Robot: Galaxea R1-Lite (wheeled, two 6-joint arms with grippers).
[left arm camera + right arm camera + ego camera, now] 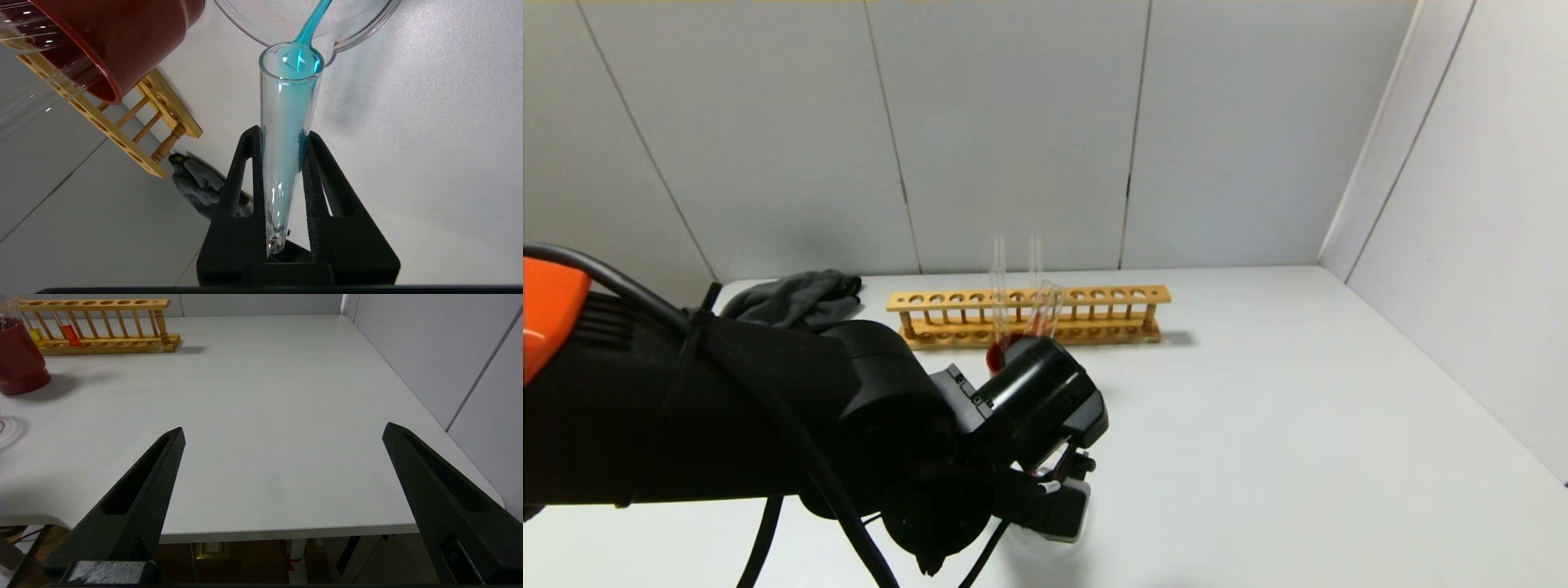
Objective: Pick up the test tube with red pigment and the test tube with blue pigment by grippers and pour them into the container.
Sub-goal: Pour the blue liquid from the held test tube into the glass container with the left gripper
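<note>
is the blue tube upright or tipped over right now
Tipped. The blue tube, clamped in the left gripper, has blue liquid streaming from its mouth into the clear beaker.

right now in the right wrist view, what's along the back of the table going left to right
red cup → yellow tube → red tube → empty end of the rack

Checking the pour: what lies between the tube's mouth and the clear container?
Left wrist view: only a teal stream joins the clear glass tube to the round clear container.
</note>
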